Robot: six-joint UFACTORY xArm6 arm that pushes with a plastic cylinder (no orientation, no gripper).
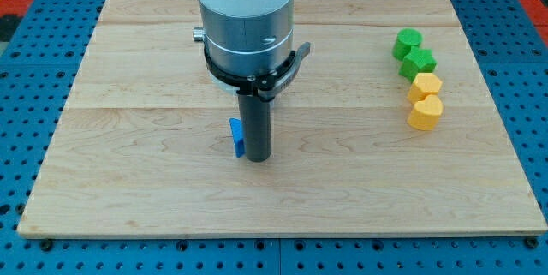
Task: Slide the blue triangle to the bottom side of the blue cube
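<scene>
A small blue block (236,136), partly hidden behind the rod, lies near the middle of the wooden board (128,181); only its left edge shows, so I cannot make out its shape. My tip (257,159) rests on the board, touching the blue block's right side. No second blue block shows; the arm's grey body (247,26) covers the board's upper middle.
At the view's right stand two green blocks (408,44) (419,62) and, just below them, two yellow blocks (425,85) (425,112) in a tight column. The board lies on a blue perforated table (34,18).
</scene>
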